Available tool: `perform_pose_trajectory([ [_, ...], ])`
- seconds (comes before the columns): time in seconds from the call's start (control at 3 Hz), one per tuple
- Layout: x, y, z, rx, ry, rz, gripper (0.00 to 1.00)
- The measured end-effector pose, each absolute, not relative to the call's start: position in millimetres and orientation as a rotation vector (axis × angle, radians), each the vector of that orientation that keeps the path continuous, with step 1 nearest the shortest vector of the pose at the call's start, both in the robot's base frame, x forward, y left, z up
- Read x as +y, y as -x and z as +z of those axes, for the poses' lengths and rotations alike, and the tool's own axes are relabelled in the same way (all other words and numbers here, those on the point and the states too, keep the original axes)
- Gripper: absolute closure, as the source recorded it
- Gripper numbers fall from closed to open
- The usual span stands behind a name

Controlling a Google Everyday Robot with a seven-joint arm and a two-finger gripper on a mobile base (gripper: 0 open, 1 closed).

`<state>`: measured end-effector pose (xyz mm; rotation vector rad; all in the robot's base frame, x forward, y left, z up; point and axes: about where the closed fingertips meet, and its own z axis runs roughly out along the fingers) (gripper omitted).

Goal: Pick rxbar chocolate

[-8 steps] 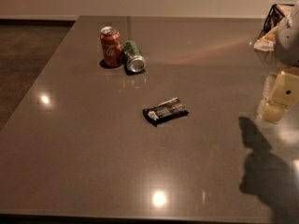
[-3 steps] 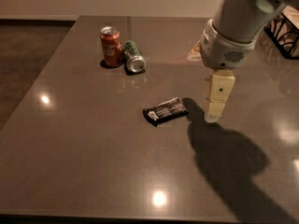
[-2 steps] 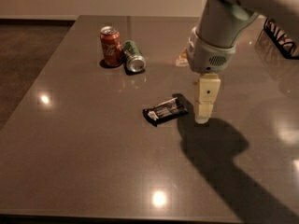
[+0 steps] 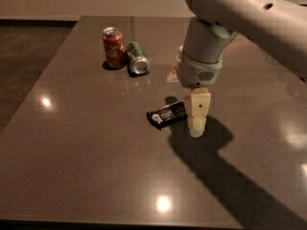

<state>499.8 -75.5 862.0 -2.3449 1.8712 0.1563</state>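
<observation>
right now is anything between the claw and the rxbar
Nothing visible does. The claw hangs at the rxbar's right-hand end in this view, just above the table. The red can and green can sit together farther back to the left, well off that line.

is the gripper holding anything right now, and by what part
No, it is holding nothing. The gripper is down at the right end of the rxbar chocolate, which lies flat on the table.

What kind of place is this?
Probably an indoor lab or office test area: a large dark table holds a red-orange can, a green can and an rxbar chocolate, and a robot arm's end effector hangs beside the bar.
</observation>
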Motion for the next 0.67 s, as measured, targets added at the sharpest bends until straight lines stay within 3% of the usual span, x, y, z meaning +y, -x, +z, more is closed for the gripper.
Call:
perform_pose_trajectory([
  [0.67, -58.9, -498.6, 838.2, 1.844, 2.413, 0.195, 0.00],
])
